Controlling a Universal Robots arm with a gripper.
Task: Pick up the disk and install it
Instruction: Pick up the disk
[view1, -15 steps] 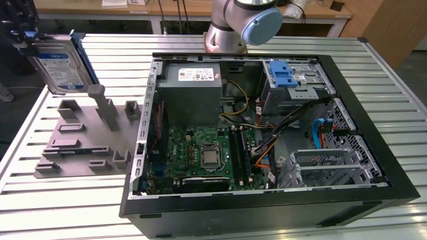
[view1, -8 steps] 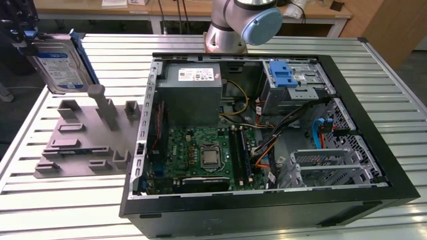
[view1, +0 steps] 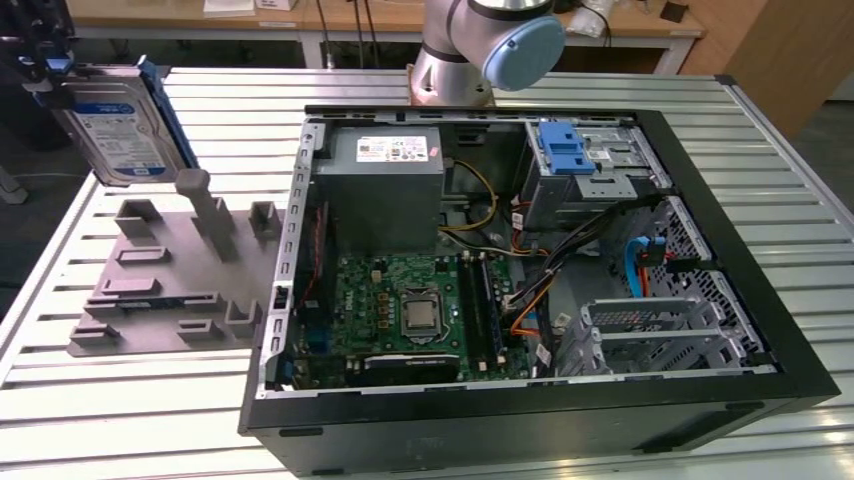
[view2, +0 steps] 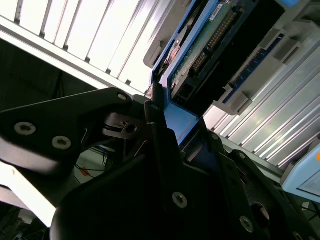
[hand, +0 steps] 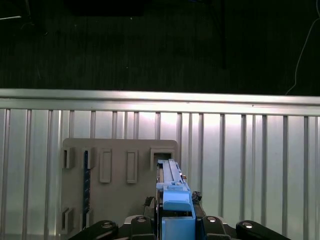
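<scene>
Exterior view: the gripper (view1: 51, 75), clamped on the disk (view1: 120, 125), holds it upright above the grey fixture (view1: 160, 270), seemingly to clear its posts.

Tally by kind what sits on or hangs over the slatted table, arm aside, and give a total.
Disk, gripped in the claw: 1
Open computer case: 1
Grey fixture plate: 1
Total: 3
</scene>
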